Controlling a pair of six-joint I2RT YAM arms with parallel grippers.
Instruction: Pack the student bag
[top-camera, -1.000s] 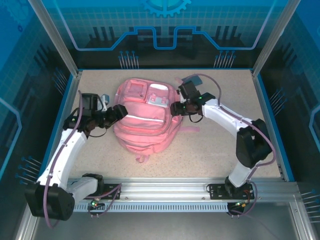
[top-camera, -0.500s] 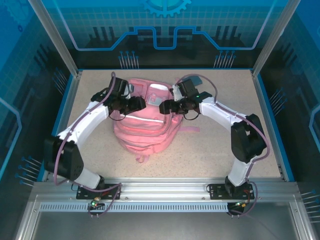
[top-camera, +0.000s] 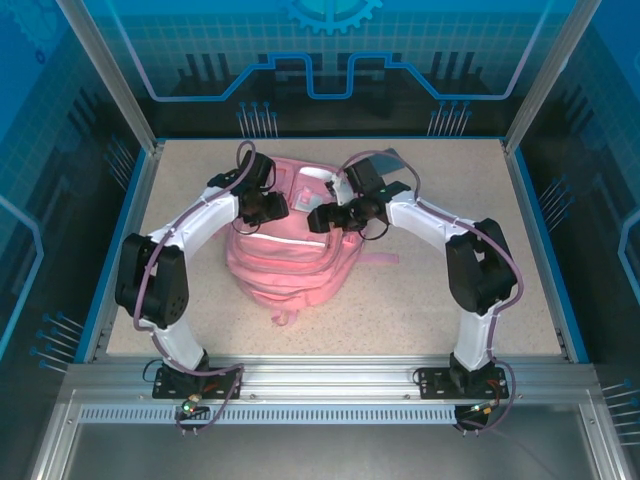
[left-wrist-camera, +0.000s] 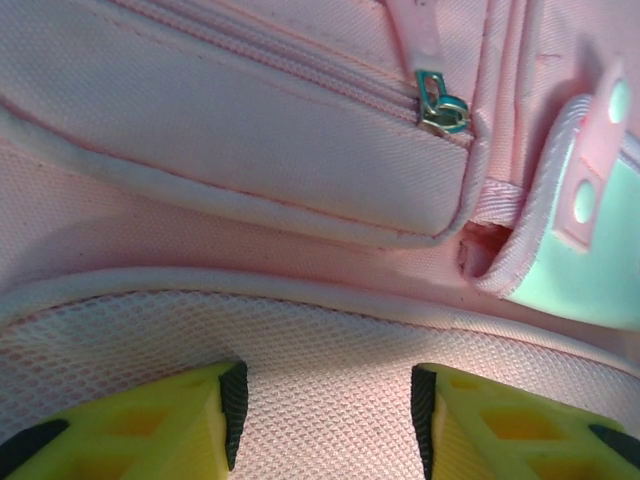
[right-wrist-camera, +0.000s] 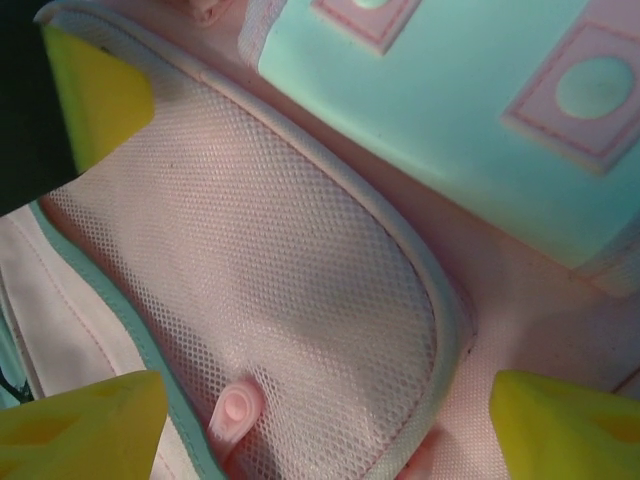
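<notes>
Both the left pincer (top-camera: 270, 208) and the right pincer (top-camera: 322, 217) are held spread just above the student bag (top-camera: 290, 262), which lies flat beneath them, so loose mesh (left-wrist-camera: 320, 330) may be pinched instead of the zip pull (left-wrist-camera: 440, 102) if closed carelessly.

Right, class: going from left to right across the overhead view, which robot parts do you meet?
left arm → left fingers → right fingers → right arm. The student bag spans the middle, so it is left out.
</notes>
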